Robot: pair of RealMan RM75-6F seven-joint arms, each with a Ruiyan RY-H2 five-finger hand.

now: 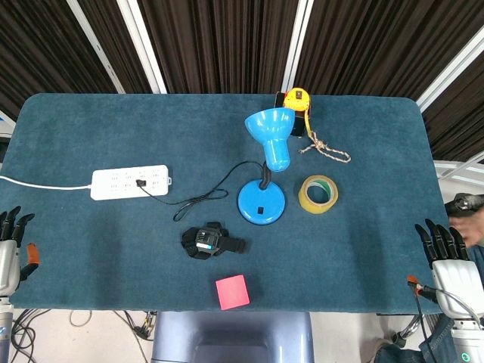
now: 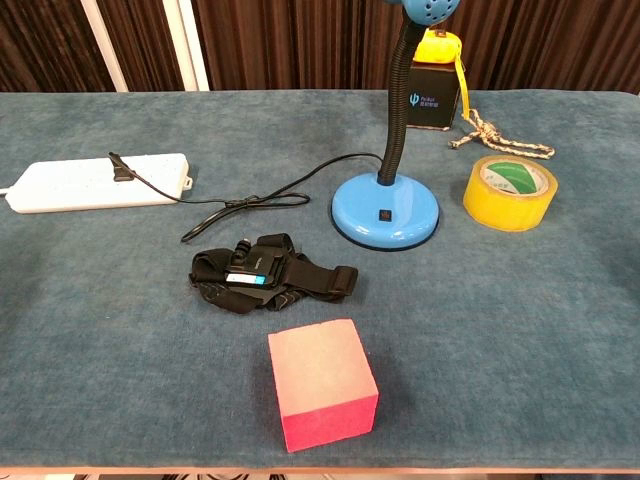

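risk, cord: the black cord (image 1: 203, 190) is running slack from the power strip (image 1: 130, 182) to the blue desk lamp (image 1: 264, 170); i judge a hand reaching across could be snagging it and tipping the lamp.
risk, cube: the pink foam cube (image 1: 232, 291) is sitting near the table's front edge (image 1: 91, 306); a careless sweep could be nudging it off.
left hand (image 1: 10, 249): hovering at the table's left edge, fingers apart, holding nothing, touching nothing; power strip is nearest, well ahead of it.
right hand (image 1: 448, 261): hovering at the right edge, fingers spread, holding nothing; yellow tape roll (image 1: 318, 193) is lying well ahead and inward.
between the hands: black strap mount (image 1: 211, 241), just beyond the cube.
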